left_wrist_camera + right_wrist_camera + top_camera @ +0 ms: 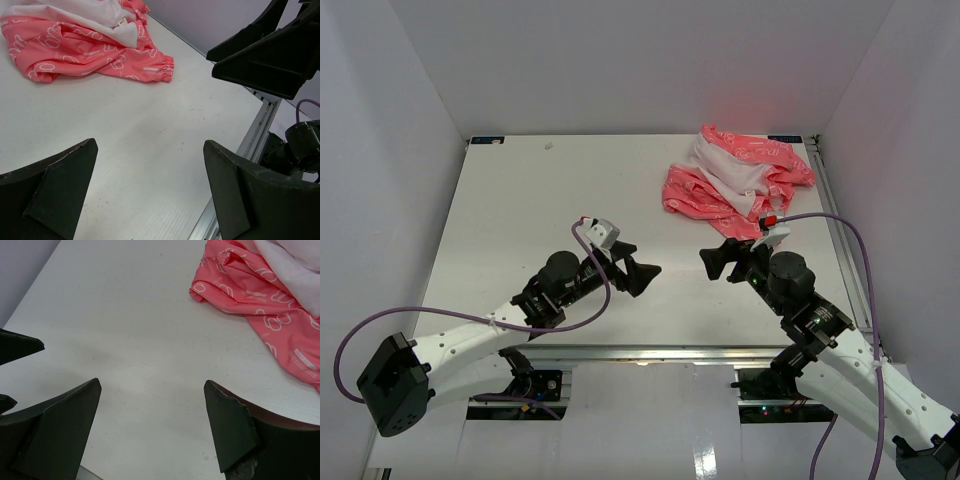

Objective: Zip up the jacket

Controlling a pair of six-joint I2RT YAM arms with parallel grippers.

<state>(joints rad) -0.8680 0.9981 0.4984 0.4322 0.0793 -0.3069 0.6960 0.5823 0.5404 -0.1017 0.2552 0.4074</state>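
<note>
White tabletop (pixel 540 200), thin crumpled coral-pink printed jacket (pixel 720 195) at one o'clock. It looks light and limp, so pinch a front edge. Left gripper (pixel 638 264) and right gripper (pixel 722 260) gape wide, empty.

Right pincer (pixel 151 390) spread wide over white table (pixel 125 300) — crumpled jacket (pixel 250 300) upper right, apart.

The jacket (pixel 738 182) lies crumpled in the overhead view, its folds covering much of it, and its zipper cannot be made out in any view. The left wrist view cuts it off at the top and left edges, the right wrist view at the top and right. A tag (pixel 121 21) on the lining is too small to read. The right arm (pixel 880 385) runs off the overhead view's bottom right corner.
</note>
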